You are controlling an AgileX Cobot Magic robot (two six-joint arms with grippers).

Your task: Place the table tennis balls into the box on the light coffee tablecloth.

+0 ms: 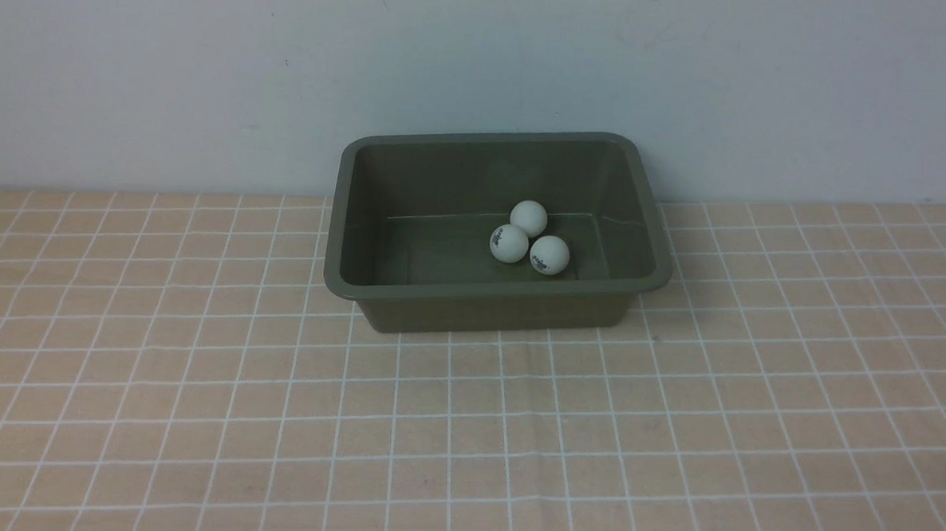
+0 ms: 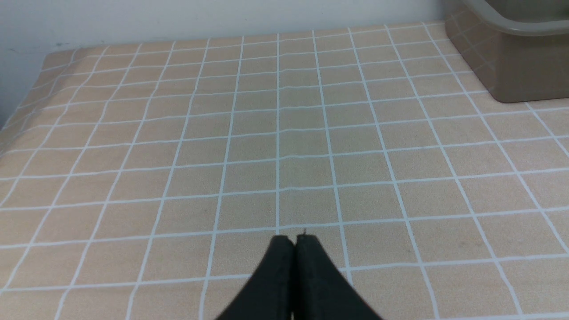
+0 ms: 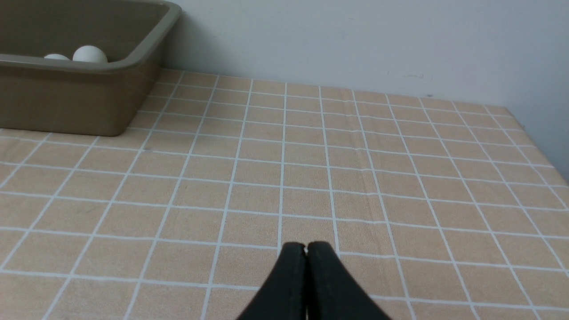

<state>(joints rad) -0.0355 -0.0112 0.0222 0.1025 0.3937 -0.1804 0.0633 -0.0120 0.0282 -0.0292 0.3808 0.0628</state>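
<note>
Behind the table a plain pale wall point(image 1: 210, 70) runs straight across, and the tablecloth point(image 1: 465, 441), peach-tan with thin white grid lines, covers the whole surface up to it. From my seat the front view shows no arm at all; both are pulled out of that frame, and I only see each one through its own wrist camera.

The box point(image 1: 495, 298), an olive-green tub with a flared rim, sits on the cloth close to the wall, roughly centred. All three balls point(image 1: 529, 218) point(image 1: 509, 243) point(image 1: 549, 254) lie on its floor, bunched together and touching or nearly so, a little toward the right half. I judge they have gathered there because the floor lets them roll until they meet each other. I can see no ball on the cloth in any view.

My left gripper point(image 2: 294, 240) has its black jaws pressed together with nothing between them, above bare cloth, with a corner of the box point(image 2: 524, 66) off to one side. My right gripper point(image 3: 306, 246) is the same: jaws closed, empty, over bare cloth, and over the rim of the box point(image 3: 89, 98) I can make out the tops of two balls point(image 3: 90, 54).

I read this as the job done: everything is in the tub, and both arms sit back, closed and clear of it.
</note>
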